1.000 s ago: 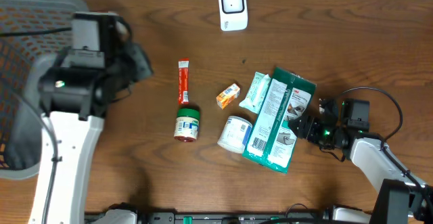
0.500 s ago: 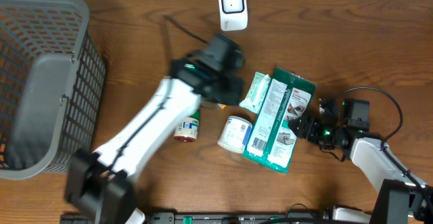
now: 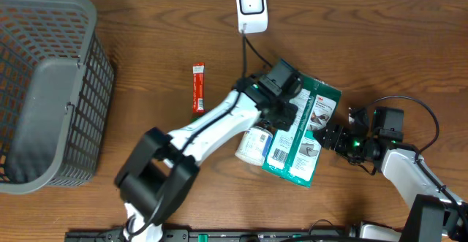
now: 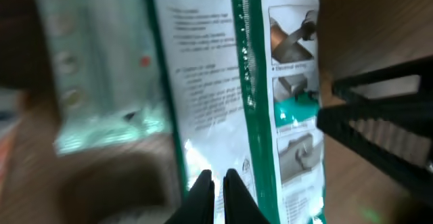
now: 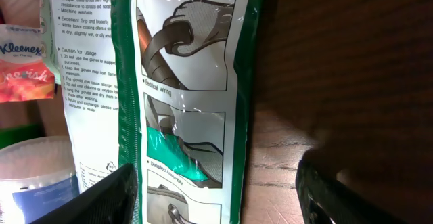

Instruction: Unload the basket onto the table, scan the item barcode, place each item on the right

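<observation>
two grippers at pack (image 3: 296,158) on desk (image 3: 380,52). left gripper (image 4: 218,183) jaws closed, tips over pack. right gripper (image 5: 216,207) jaws wide, pack edge between them. scanner (image 3: 251,8) at far edge.

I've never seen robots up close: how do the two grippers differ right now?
The left gripper is shut, fingers pressed together; the right gripper is open, jaws wide apart. The left gripper hangs over the green gloves pack; the right gripper sits at the pack's right edge. Both point at that pack.
</observation>
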